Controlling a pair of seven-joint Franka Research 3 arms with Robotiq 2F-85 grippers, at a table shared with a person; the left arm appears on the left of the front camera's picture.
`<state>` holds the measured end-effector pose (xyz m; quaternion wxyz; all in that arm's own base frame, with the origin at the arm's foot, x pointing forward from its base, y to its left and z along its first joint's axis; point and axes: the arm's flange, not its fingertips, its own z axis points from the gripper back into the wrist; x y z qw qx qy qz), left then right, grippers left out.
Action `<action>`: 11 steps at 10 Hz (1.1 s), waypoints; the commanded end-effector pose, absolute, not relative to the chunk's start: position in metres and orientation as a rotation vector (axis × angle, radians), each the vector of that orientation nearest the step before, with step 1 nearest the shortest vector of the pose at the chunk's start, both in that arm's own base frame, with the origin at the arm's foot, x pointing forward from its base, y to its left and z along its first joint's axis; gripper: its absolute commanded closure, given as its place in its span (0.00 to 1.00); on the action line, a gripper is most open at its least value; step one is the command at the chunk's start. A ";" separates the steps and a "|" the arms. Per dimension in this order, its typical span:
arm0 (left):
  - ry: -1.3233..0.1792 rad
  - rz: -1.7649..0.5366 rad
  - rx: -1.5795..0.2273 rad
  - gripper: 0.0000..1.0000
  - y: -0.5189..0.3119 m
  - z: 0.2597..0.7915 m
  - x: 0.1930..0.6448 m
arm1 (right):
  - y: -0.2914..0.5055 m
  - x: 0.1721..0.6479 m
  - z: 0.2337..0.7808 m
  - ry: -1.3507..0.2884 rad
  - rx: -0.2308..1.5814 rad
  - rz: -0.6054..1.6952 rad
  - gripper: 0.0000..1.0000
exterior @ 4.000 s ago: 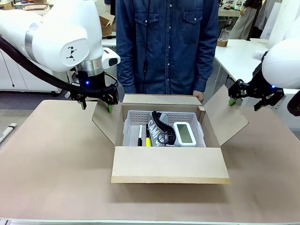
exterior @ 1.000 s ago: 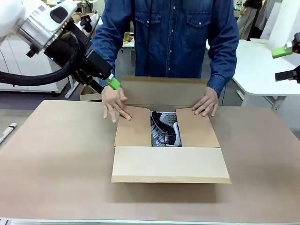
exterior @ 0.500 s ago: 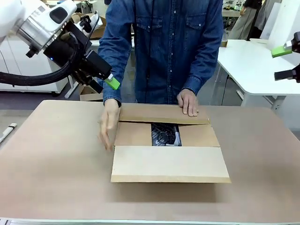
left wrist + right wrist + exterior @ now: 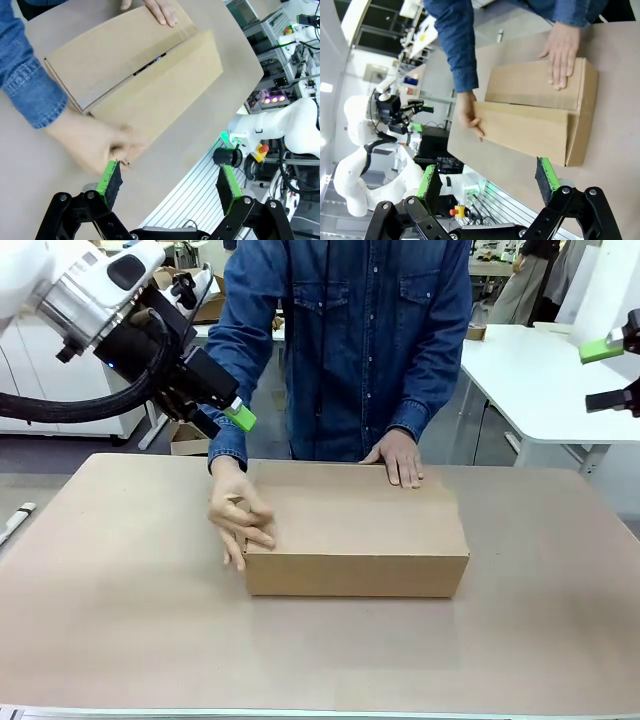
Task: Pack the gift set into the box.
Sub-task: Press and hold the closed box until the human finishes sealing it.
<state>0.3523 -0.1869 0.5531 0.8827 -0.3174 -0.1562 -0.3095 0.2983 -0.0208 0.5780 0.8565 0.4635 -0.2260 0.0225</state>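
The left pincer (image 4: 167, 180) and right pincer (image 4: 487, 182) are found spread and empty, held clear of the box (image 4: 355, 525); it is seated mid-way on the surface (image 4: 120, 620), flaps folded under a person's hand (image 4: 400, 458); the seam should be pressed flat.

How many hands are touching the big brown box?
2. One hand lies flat on the far top edge of the box. The other hand holds the near flap at the corner on the robot's left side. Both belong to the person.
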 end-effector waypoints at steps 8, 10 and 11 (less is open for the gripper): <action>-0.318 -0.646 -0.653 0.00 -0.185 0.554 0.352 | -0.019 0.302 0.579 -0.497 0.985 0.072 0.00; -0.318 -0.646 -0.653 0.00 -0.185 0.554 0.352 | -0.019 0.302 0.579 -0.497 0.985 0.072 0.00; -0.318 -0.646 -0.653 0.00 -0.185 0.554 0.352 | -0.019 0.302 0.579 -0.497 0.985 0.072 0.00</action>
